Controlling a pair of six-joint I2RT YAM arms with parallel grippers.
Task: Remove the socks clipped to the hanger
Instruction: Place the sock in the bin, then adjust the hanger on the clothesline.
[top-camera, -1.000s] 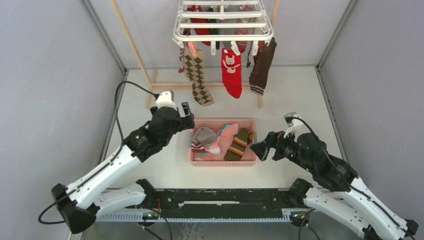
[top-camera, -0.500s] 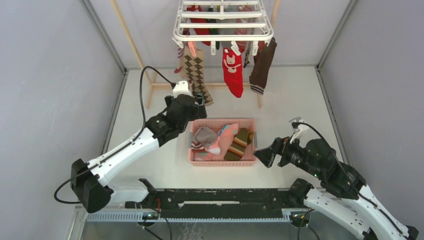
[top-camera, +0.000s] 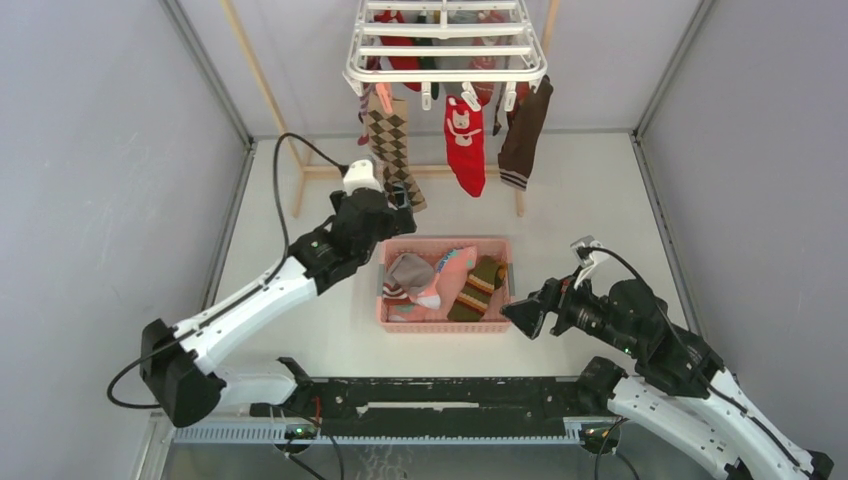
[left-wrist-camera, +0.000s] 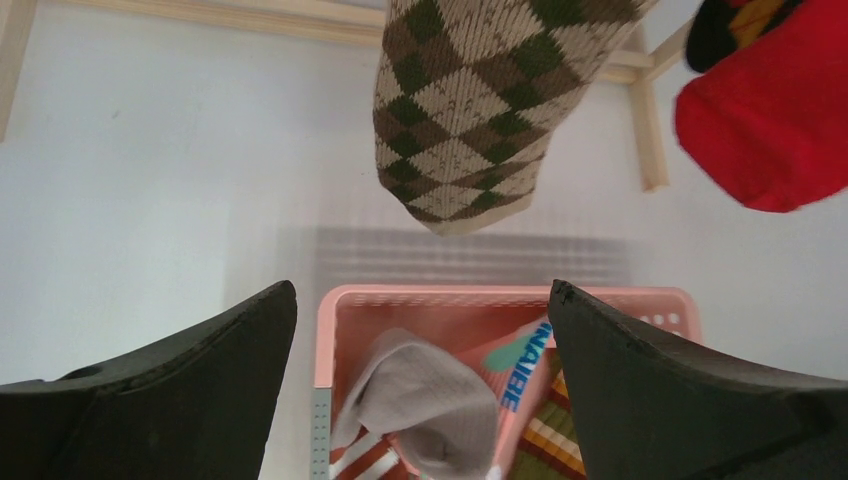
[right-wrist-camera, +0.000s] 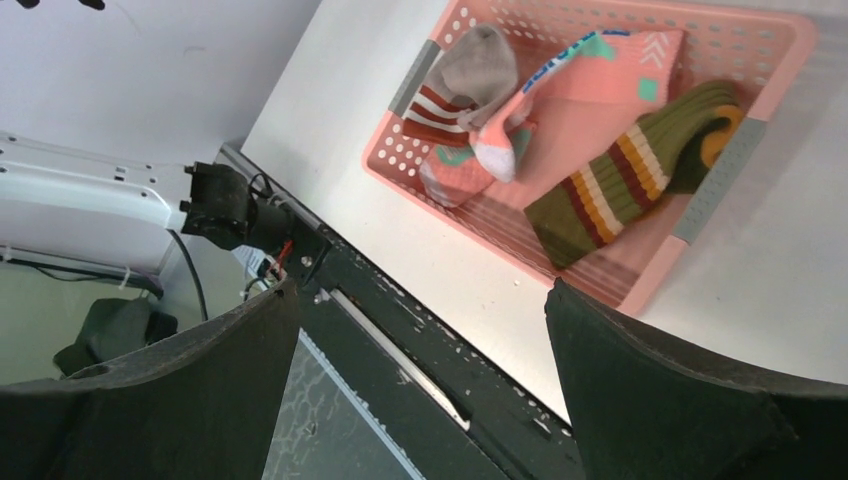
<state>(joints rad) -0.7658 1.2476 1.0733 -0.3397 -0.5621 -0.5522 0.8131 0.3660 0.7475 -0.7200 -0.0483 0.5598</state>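
Observation:
The white hanger (top-camera: 446, 50) hangs at the top with socks clipped under it: a brown argyle sock (top-camera: 392, 150), a red sock (top-camera: 464, 145) and a dark brown sock (top-camera: 524, 125), with more behind. My left gripper (top-camera: 402, 212) is open just below the argyle sock's toe and holds nothing. In the left wrist view the argyle sock (left-wrist-camera: 480, 110) and red sock (left-wrist-camera: 760, 130) hang above my left gripper (left-wrist-camera: 422, 300). My right gripper (top-camera: 515, 315) is open and empty at the pink basket's right front corner; in its own view my right gripper (right-wrist-camera: 420, 300) points nearly level across the basket's front edge.
A pink basket (top-camera: 392, 322) in the middle of the table holds a grey sock (top-camera: 408, 270), a pink sock (top-camera: 450, 275) and a green striped sock (top-camera: 480, 285). A light wooden rack (top-camera: 262, 80) carries the hanger. Grey walls close in both sides. A black rail (top-camera: 440, 400) runs along the near edge.
My left arm has reached forward from beside the basket up to the argyle sock's toe. My right gripper has drawn back slightly toward the near edge.

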